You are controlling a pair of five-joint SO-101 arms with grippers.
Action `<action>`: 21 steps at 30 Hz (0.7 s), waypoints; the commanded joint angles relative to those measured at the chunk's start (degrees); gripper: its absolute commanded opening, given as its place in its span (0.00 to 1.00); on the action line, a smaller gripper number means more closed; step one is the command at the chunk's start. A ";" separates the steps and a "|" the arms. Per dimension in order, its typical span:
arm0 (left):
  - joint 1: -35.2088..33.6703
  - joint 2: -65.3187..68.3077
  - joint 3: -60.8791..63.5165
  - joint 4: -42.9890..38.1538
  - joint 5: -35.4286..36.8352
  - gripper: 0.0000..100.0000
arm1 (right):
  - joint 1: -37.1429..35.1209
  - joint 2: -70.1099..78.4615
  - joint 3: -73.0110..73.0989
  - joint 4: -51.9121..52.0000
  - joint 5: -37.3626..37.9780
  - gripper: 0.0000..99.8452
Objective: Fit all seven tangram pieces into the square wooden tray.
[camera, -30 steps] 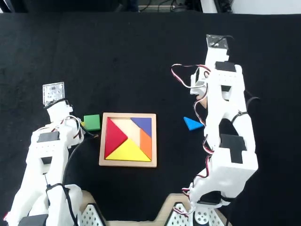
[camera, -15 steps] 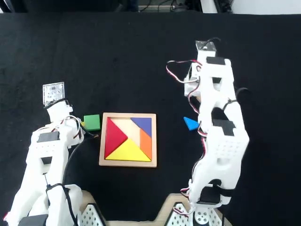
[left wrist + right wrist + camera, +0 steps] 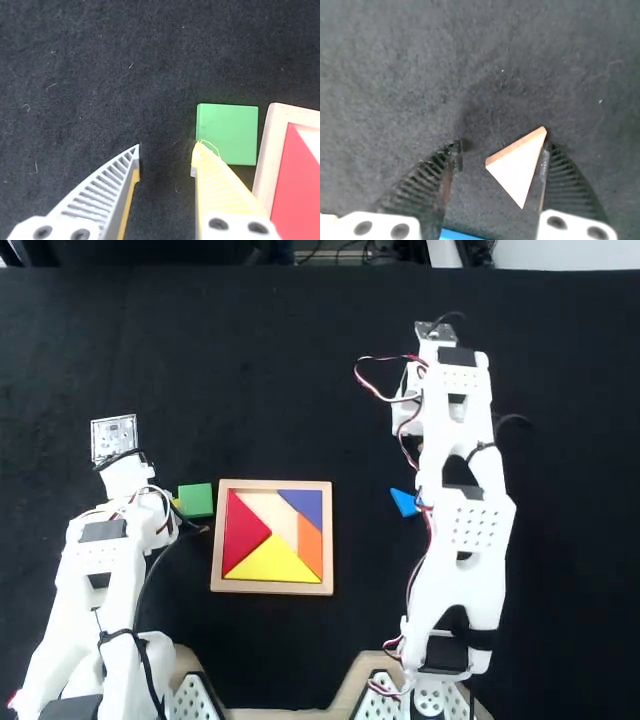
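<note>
Pickup of the pale triangle [image 3: 517, 167] is the step I judge to be in hand: my right claw [image 3: 500, 149] stands apart on the black cloth [image 3: 250, 370], well out from the square wooden tray [image 3: 270, 484], with the triangle lying flat between its fingers, one edge against one finger and a gap on the other side. Closing should come next, I think, and evenly, since the piece is thin and could skid or tip up when pushed from one side only; then it needs a lift and a carry over to the tray. The tray holds four pieces, red, yellow, orange and purple, with a bare wooden patch in its middle and upper part. Two more pieces wait outside: the blue triangle [image 3: 403, 502] on the cloth between the tray and my right arm, partly under that arm, and the green square [image 3: 227, 133] just beside the tray's outer wall. My left claw [image 3: 166, 147] hangs apart over the cloth, one fingertip at the green square's edge, holding nothing.
</note>
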 commanded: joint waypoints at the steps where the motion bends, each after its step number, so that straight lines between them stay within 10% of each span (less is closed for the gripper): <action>1: 0.75 -0.44 -0.31 -0.70 -0.62 0.17 | 0.44 -0.13 -4.79 1.41 0.44 0.25; 21: 0.75 -0.44 -0.31 -0.70 -0.62 0.17 | 2.02 -0.04 -4.88 4.31 2.46 0.25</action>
